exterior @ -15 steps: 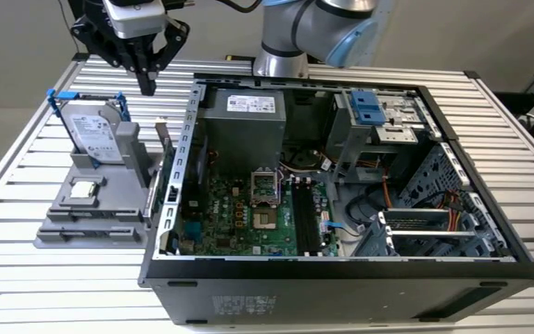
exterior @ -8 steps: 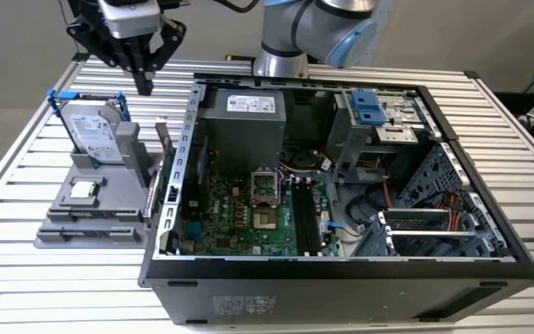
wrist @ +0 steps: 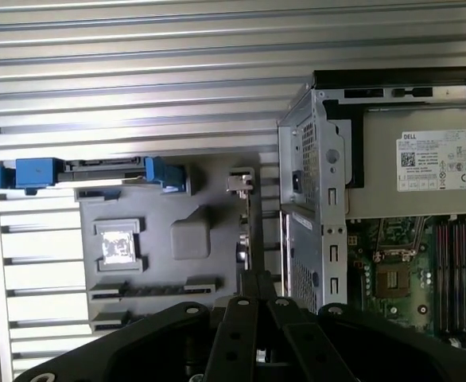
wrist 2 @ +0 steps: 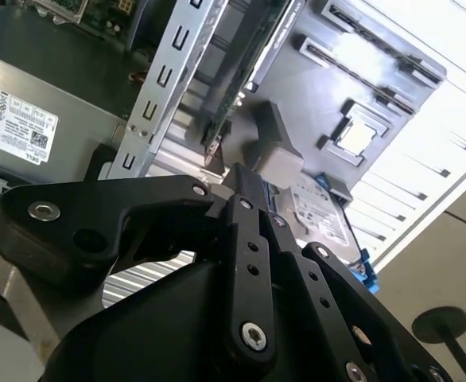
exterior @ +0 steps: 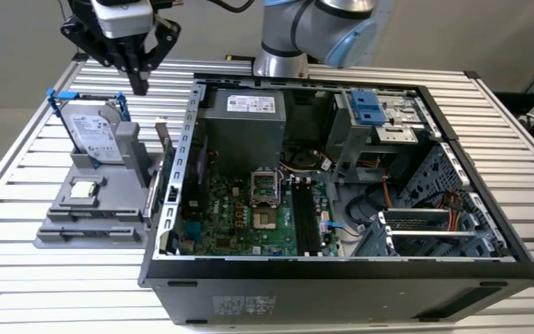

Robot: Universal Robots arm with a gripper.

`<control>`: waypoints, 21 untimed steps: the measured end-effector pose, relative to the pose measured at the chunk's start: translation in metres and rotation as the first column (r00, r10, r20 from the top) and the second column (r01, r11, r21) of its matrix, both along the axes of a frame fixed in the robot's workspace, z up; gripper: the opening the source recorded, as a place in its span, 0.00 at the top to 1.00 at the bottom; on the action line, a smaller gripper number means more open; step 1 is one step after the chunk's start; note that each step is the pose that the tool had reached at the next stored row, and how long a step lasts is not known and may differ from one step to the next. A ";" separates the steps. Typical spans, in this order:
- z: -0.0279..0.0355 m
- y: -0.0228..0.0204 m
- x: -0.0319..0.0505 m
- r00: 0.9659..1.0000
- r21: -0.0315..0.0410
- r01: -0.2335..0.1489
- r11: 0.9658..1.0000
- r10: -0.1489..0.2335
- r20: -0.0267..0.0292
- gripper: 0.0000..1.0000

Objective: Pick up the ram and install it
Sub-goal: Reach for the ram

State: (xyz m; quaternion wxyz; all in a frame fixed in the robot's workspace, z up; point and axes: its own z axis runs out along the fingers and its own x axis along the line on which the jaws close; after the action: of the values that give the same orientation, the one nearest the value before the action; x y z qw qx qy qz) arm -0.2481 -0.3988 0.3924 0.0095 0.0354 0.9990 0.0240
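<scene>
Your black gripper (exterior: 139,82) hangs above the grey holder tray (exterior: 72,224), jaws pressed together on nothing. A long, thin, greenish expansion card (wrist 2: 253,60) stands on edge in that tray, just beside the open black computer case (exterior: 341,285).

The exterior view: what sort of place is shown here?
Probably a robotics lab workbench for computer assembly: an open computer case lies on a slatted metal table, a grey holder beside it carries a hard drive, and a gripper hangs above.
</scene>
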 end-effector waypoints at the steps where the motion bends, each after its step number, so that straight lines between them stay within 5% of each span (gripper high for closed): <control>1: 0.0000 0.0000 -0.0013 1.000 0.000 0.000 1.000 0.000 0.000 1.00; 21: -0.0001 0.0000 -0.0223 1.000 0.000 0.000 1.000 0.000 0.000 1.00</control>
State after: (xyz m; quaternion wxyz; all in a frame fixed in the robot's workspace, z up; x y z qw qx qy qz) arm -0.2704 -0.3988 0.3924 0.0094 0.0354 0.9990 0.0240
